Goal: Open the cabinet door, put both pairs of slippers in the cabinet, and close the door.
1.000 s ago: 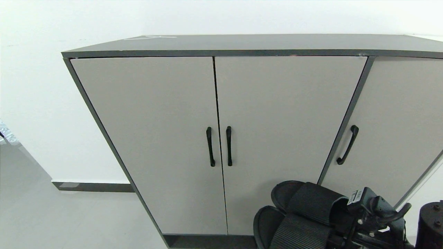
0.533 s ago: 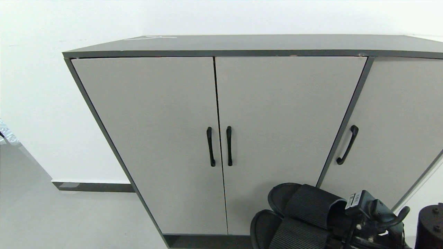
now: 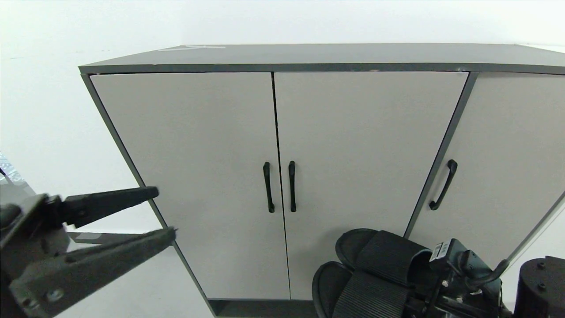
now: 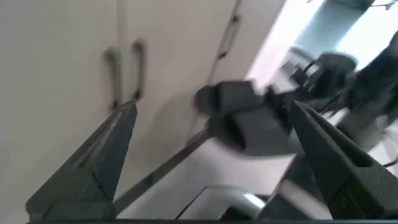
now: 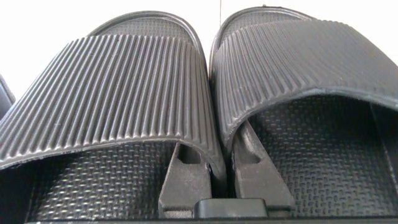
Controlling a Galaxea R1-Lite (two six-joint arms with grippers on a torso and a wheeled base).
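Head view: a grey cabinet (image 3: 335,55) with a dark top is seen against a white wall, all its doors shut. A black pair of slippers (image 3: 375,269) is held low in front of the middle door (image 3: 362,154) by the right gripper (image 5: 216,168), whose fingers (image 5: 186,180) are slipped under the straps and clamped on the adjoining side walls. The left gripper (image 3: 164,212) is raised beside the cabinet's left edge, fingers spread wide with nothing between them. Two black handles (image 3: 268,187) flank the seam between the left and middle doors.
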